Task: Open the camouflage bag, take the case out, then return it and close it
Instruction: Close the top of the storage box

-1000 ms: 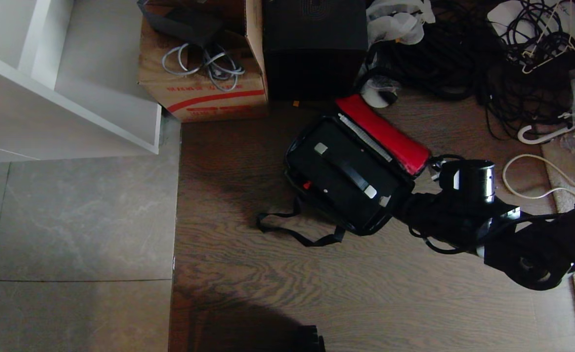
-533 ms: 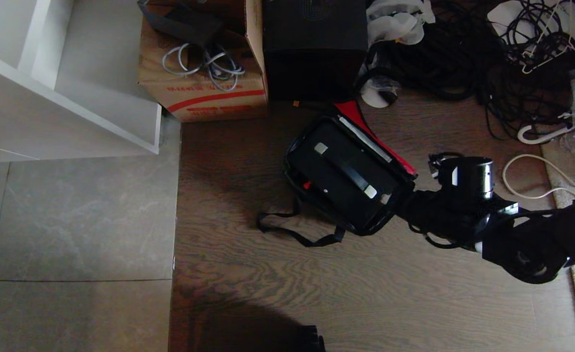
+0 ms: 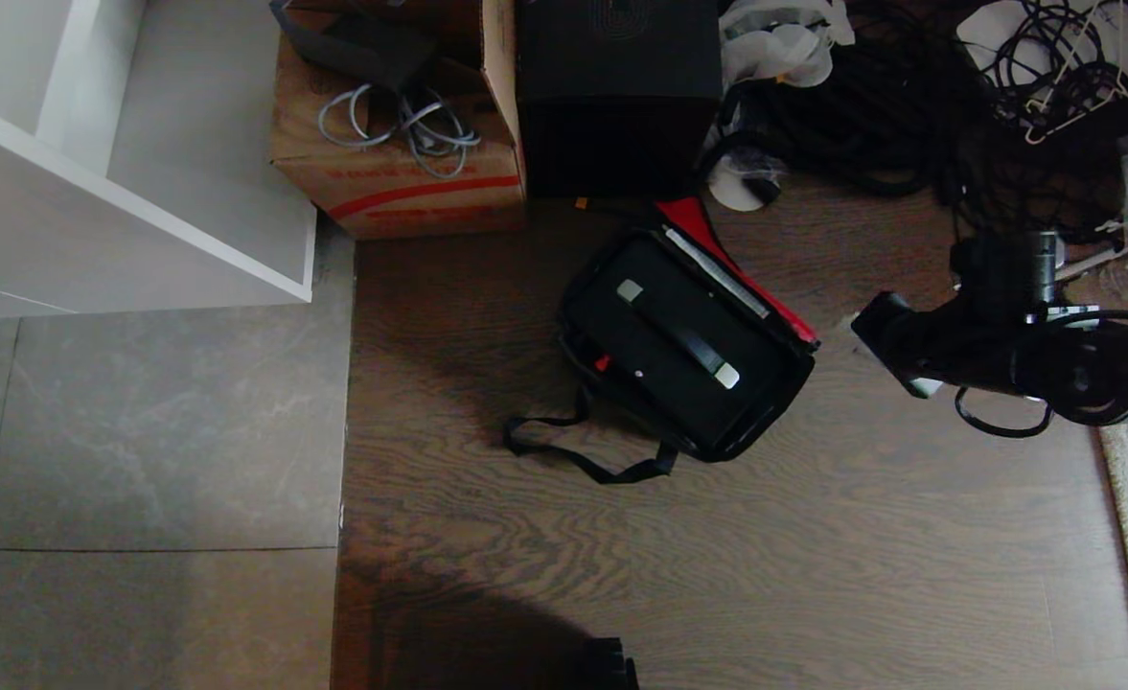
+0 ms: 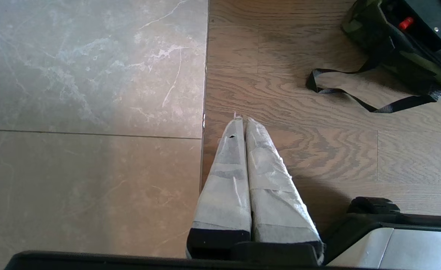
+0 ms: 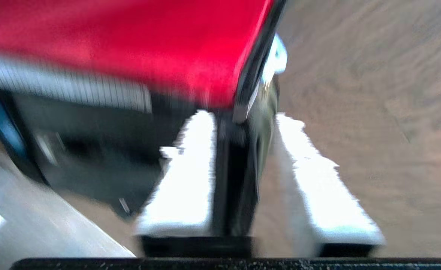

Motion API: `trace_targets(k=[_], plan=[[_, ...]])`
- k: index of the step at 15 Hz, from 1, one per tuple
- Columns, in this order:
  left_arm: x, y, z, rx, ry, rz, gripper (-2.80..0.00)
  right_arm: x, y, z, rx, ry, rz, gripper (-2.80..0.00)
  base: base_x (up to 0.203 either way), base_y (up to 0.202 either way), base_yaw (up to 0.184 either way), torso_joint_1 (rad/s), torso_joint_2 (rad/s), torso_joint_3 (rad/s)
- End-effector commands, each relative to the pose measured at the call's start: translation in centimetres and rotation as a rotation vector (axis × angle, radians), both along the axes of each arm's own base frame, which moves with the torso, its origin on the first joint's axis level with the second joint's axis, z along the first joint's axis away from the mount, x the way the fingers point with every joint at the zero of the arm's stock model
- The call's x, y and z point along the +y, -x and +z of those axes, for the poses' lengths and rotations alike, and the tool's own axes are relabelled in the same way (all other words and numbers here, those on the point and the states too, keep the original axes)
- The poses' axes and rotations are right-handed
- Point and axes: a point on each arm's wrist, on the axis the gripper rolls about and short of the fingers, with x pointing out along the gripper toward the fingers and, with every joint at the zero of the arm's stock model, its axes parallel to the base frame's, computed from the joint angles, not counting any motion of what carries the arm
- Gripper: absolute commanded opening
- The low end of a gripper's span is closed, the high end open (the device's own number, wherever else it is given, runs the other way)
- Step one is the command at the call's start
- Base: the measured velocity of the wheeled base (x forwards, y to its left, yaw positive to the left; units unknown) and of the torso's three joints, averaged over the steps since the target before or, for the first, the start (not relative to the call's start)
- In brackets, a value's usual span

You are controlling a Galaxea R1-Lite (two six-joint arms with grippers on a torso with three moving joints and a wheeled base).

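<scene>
Right pincer: my fingers stand apart, straddling the edge of the lid without clamping it; a second ago they were closed by the bag's near corner.
Change: the red-lined lid, laid wide open a second ago, now stands nearly on edge over the opening, and my pincer has let go of it and swung off to the bag's right.
Meaning: I judge the closing has begun; the lid is not yet down and the zipper is not yet run.
Right arm: stretched low over the wood floor, wrist level, pointing back toward the bag.
Camouflage bag: on the wood floor, its strap trailing toward me.
Case: seated inside the bag, handle up.
Left pincer: fingers pressed together, parked over the floor seam, idle.
</scene>
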Motion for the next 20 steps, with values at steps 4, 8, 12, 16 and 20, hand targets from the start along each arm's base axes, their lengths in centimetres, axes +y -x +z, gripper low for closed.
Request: trace_targets(k=[4, 8, 12, 16, 20], plan=[[0.0, 0.0, 0.0, 0.001, 0.001, 0.0, -2.8, -1.5, -2.9, -2.1, 0.054, -0.268, -0.146, 0.0, 0.0, 0.0, 0.0, 0.0, 0.0, 0.0], [0.0, 0.0, 0.0, 0.0, 0.001, 0.0, -2.8, -1.5, -5.7, -4.9, 0.138, -0.434, -0.236, 0.0, 0.0, 0.0, 0.0, 0.0, 0.0, 0.0], [0.0, 0.0, 0.0, 0.0, 0.001, 0.0, -2.8, -1.5, -8.4, -7.4, 0.216, -0.528, -0.3, 0.0, 0.0, 0.0, 0.0, 0.0, 0.0, 0.0], [0.0, 0.0, 0.0, 0.001, 0.001, 0.0, -2.8, -1.5, -11.0, -6.3, 0.133, -0.618, -0.307, 0.0, 0.0, 0.0, 0.0, 0.0, 0.0, 0.0], [0.0, 0.0, 0.0, 0.0, 0.001, 0.0, -2.8, -2.8, -12.0, -4.4, 0.054, -0.683, -0.308, 0.0, 0.0, 0.0, 0.0, 0.0, 0.0, 0.0]])
